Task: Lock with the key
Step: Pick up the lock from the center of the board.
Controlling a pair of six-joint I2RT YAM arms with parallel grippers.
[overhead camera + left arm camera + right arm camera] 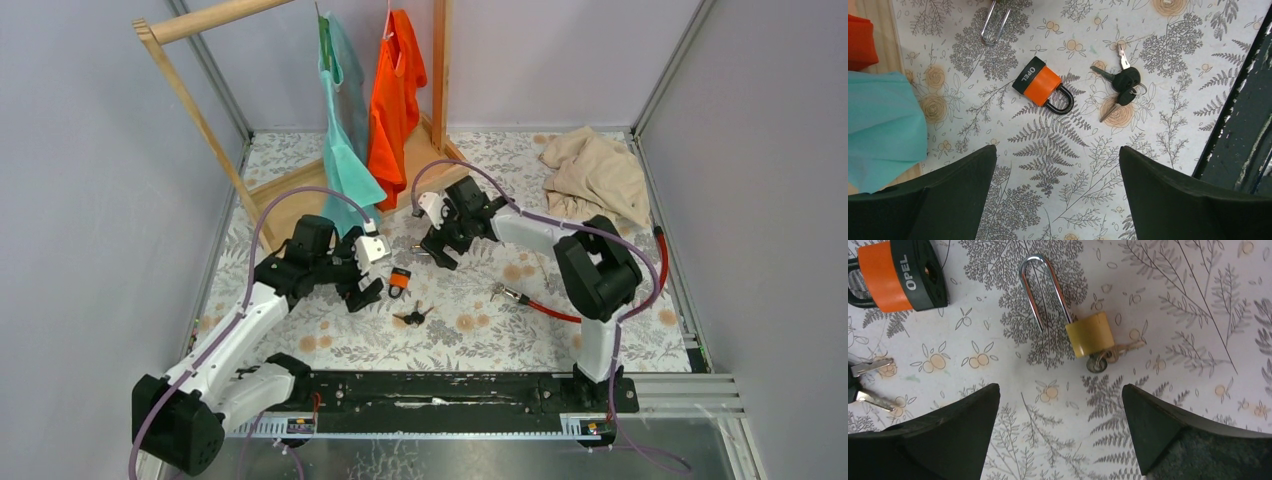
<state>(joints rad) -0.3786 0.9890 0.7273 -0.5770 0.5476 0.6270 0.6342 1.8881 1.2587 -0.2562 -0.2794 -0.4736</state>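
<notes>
Dark fingers (963, 190) of the left tool (1058, 152) fill the bottom of the left wrist view, spread wide with nothing between them; just beyond the gap lies the orange padlock (1043, 86), flat on the floral desk (1168, 45), its black shackle pointing toward the tool and both shackle legs meeting the body; a bunch of black-headed keys (1123, 82) lies near it, apart from it, toward the black rail.

Seen from its own wrist, the right tool (1060, 390) is likewise spread wide and pinches nothing; beyond its fingers (953, 435) lies a brass padlock (1090, 334) with a long silver shackle, 1 leg seated in the body and the other ending free beside it; a small key (1120, 349) sticks out of the body's base.

From above, the 2 tools hang low over the middle of the desk, the left tool (372, 272) just beside the orange padlock (399, 279) and the right tool (430, 250) a little farther back; the black-headed keys (412, 316) lie nearer the arm bases.

Behind them a teal shirt (345, 150) and an orange shirt (395, 95) hang on a wooden rack (200, 110); a beige cloth (595, 170) is crumpled in the far right corner.
</notes>
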